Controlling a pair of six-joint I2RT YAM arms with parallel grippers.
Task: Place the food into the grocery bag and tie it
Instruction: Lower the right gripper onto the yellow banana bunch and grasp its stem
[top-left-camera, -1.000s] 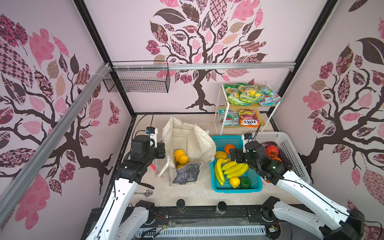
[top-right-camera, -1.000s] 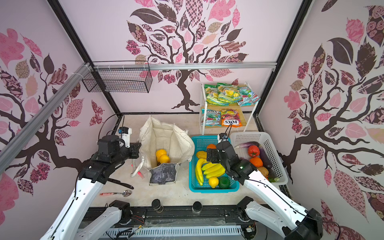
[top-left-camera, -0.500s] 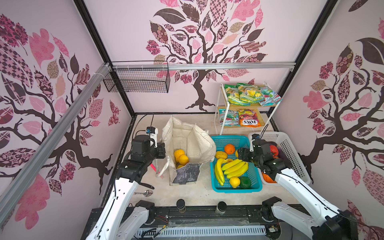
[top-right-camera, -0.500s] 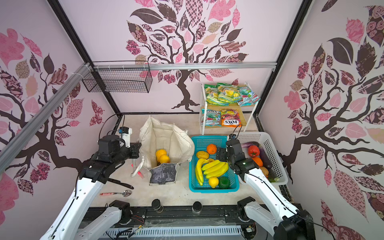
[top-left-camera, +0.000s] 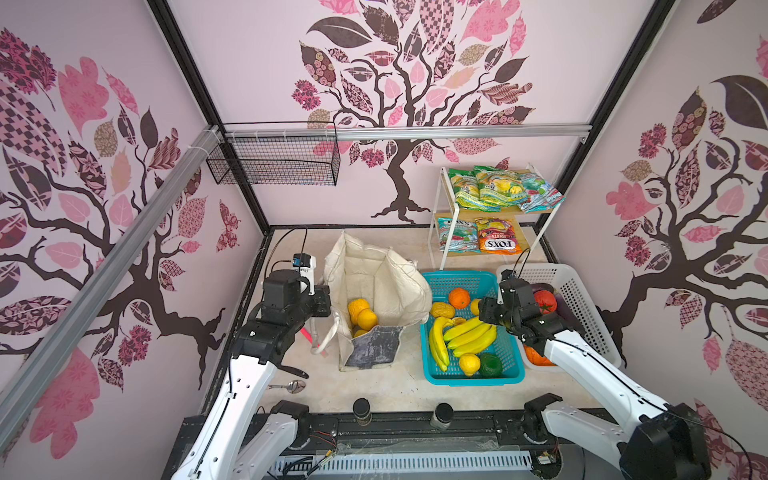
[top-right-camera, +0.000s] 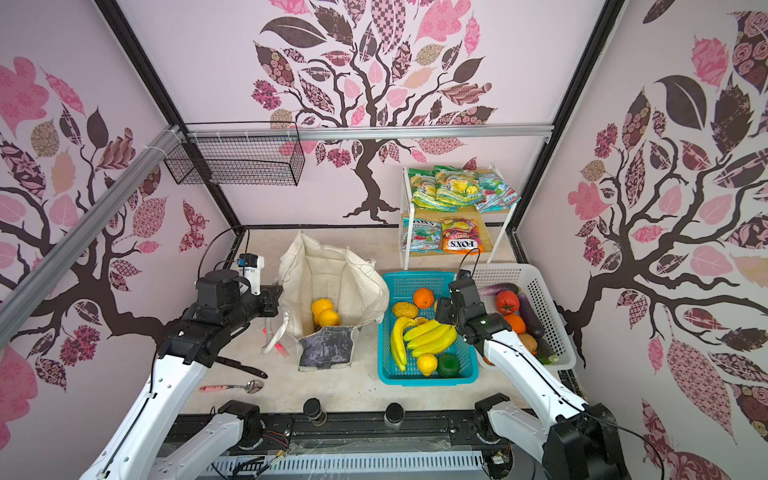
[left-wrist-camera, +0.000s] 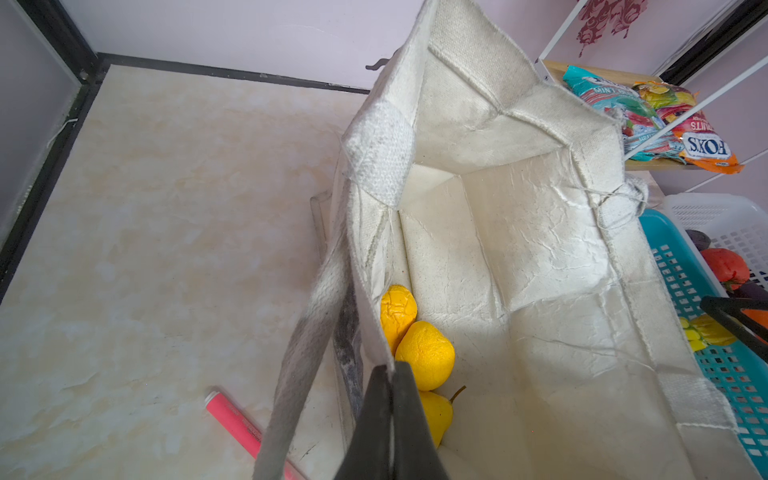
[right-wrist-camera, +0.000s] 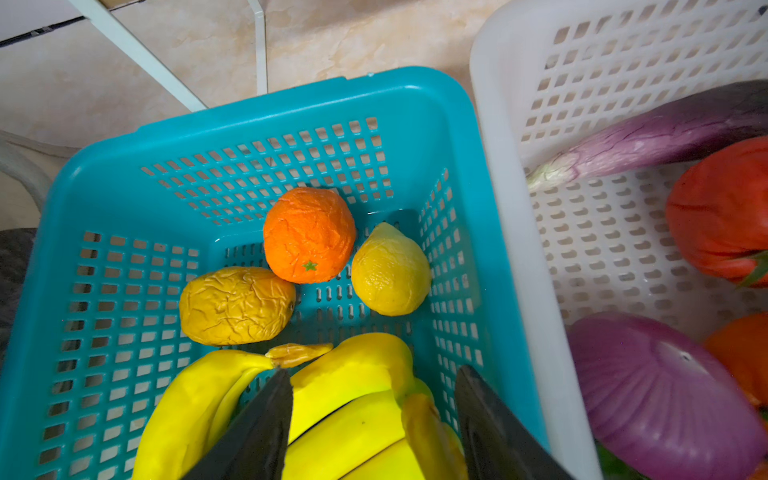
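Observation:
The cream grocery bag (top-left-camera: 386, 282) (top-right-camera: 332, 274) stands open at mid-table. My left gripper (left-wrist-camera: 392, 368) (top-left-camera: 326, 301) is shut on its left rim, holding the mouth open. Inside lie two yellow-orange fruits (left-wrist-camera: 424, 353) (top-left-camera: 361, 313) and a yellow pear (left-wrist-camera: 436, 411). My right gripper (right-wrist-camera: 374, 372) (top-right-camera: 442, 311) is open, low in the teal basket (top-left-camera: 469, 379), its jaws straddling the stem end of the banana bunch (right-wrist-camera: 353, 374) (top-left-camera: 469, 332). Beyond it lie an orange (right-wrist-camera: 309, 235), a lemon (right-wrist-camera: 390, 270) and a wrinkled yellow fruit (right-wrist-camera: 237, 305).
A white basket (top-left-camera: 582, 291) beside the teal one holds a tomato (right-wrist-camera: 723, 216), purple onion (right-wrist-camera: 665, 395) and eggplant (right-wrist-camera: 665, 133). Snack packets (top-left-camera: 498, 187) fill a shelf at the back right. A spoon (top-left-camera: 291, 386) and pink marker (left-wrist-camera: 241, 428) lie left of the bag.
My right gripper has shifted about over the teal basket and settled onto the banana bunch, its jaws narrowing. The left gripper and the bag have not moved.

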